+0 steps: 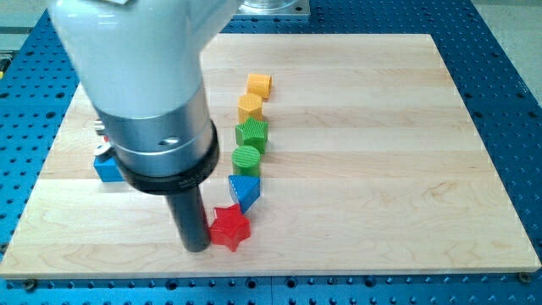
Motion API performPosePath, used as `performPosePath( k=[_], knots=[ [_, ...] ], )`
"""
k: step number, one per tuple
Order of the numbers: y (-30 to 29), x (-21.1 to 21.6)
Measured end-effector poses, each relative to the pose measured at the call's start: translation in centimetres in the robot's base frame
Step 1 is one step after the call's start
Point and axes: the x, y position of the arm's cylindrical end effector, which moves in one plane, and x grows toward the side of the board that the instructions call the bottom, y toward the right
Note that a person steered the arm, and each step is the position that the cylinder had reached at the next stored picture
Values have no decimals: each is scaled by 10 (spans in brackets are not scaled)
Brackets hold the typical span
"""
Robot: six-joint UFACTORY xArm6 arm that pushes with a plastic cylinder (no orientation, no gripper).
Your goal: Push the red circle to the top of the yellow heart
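Where unlabelled (unbranded): my tip [197, 246] beside red star [229, 227]

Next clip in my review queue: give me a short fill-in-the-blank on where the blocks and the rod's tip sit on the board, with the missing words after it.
1. My tip sits right beside the red ____ block, on its left in the view.
2. The blue triangle lies just above the red star, and above the triangle sit two ____ blocks.
3. The top of the column is formed by two ____ blocks.
4. A blue block shows at the view's ____, partly hidden by the arm.

Missing words: star; green; yellow; left
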Motion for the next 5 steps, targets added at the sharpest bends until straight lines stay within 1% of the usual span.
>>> performPosePath(
  k=[1,2,3,4,5],
  knots=[
    [21,0],
    [2,2],
    [-64,-5],
    [-115,-66],
    [-116,-138]
  ],
)
